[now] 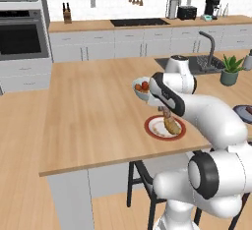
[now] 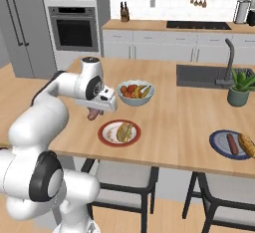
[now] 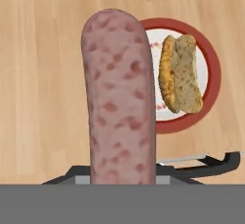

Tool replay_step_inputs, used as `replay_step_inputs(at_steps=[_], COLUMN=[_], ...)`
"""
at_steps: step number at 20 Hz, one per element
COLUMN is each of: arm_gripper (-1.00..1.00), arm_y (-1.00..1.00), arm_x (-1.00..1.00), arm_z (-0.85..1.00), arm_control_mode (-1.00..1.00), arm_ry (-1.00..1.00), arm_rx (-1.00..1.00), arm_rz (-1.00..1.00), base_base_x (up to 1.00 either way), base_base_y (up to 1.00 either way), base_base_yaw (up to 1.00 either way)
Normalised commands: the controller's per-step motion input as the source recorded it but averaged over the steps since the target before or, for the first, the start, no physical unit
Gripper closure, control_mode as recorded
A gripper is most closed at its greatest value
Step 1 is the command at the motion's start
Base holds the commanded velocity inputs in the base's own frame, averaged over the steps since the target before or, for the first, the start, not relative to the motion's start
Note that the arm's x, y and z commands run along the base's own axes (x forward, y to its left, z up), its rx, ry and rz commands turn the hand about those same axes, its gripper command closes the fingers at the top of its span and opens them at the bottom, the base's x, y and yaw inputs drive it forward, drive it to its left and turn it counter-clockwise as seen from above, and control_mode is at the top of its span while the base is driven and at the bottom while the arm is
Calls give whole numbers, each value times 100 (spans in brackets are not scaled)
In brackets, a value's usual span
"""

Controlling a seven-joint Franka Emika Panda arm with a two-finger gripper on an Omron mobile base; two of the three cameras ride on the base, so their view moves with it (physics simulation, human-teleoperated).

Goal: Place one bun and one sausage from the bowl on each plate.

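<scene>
My gripper [image 2: 93,111] is shut on a pink speckled sausage [image 3: 119,98], which hangs level just above the wooden counter. It is a little to the left of the red-rimmed plate [image 2: 107,136] in the right base view. A bun [image 3: 182,74] lies on that plate [image 3: 213,74]. In the left base view the sausage [image 1: 166,112] shows under my forearm, above the plate's [image 1: 152,131] bun [image 1: 172,125]. Far to the right, a blue plate [image 2: 216,142] holds another sausage [image 2: 232,144] and a bun [image 2: 246,145]. The bowl is in view.
A pale bowl of fruit [image 2: 135,92] stands just behind the red-rimmed plate. A sink with a tap [image 2: 204,75] and a potted plant [image 2: 240,87] are at the back right. Stools [image 2: 124,177] stand under the counter's front edge.
</scene>
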Motion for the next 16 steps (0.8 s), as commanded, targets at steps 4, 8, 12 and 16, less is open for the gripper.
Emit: replay_step_inputs(at_steps=[4, 8, 12, 16], arm_gripper=[100, 100, 100, 100], arm_y=[-2, -20, -17, 0], arm_x=[56, 57, 25, 6], arm_z=[-67, -53, -64, -41], arm_control_mode=[-100, -100, -100, -100], arm_ry=[0, 0, 0, 2], arm_rx=[0, 0, 0, 0], arm_rz=[0, 0, 0, 0], base_base_x=[0, 0, 0, 0], base_base_y=[0, 0, 0, 0], base_base_yaw=[0, 0, 0, 0])
